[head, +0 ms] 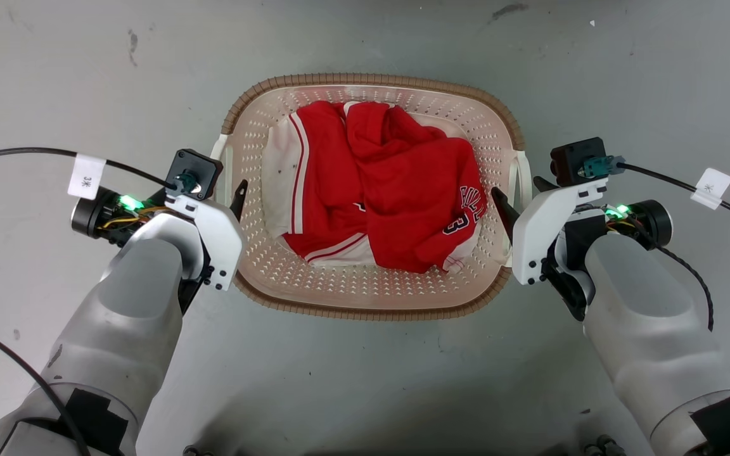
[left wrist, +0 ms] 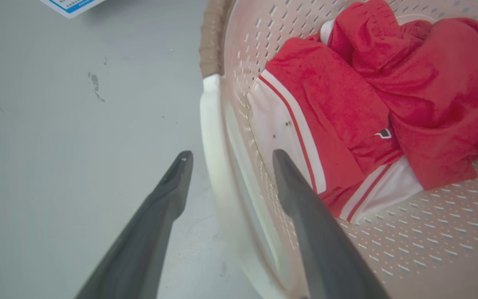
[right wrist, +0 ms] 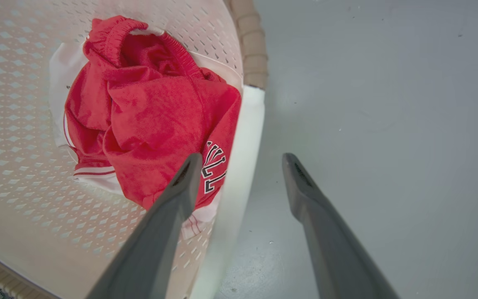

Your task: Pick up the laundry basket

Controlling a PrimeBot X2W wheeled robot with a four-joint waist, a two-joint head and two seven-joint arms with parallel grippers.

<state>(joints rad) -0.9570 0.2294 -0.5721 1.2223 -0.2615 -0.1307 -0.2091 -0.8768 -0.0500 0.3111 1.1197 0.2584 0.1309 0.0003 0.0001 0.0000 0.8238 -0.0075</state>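
**Head view:** The laundry basket (head: 371,80) sits on the grey floor (head: 365,392) straight ahead of the robot, with red clothes (head: 390,190) heaped inside. Its long axis runs side to side, so one end faces each arm. The left gripper (head: 232,193) stands at the left handle (head: 218,149) and the right gripper (head: 518,189) at the right handle (head: 522,166), neither visibly nearer than the other.

**Left wrist view:** The left gripper (left wrist: 231,154) has its jaws spread and grasping nothing. They straddle the white handle (left wrist: 212,124), one finger outside over the floor and the other inside the basket wall.

**Right wrist view:** It is a mirror picture. The right gripper (right wrist: 242,158) has its jaws released either side of its handle (right wrist: 249,124), one finger over the clothes and one over the floor. Whether any finger touches plastic cannot be told. The lift looks to turn on both pairs closing across these handles together.
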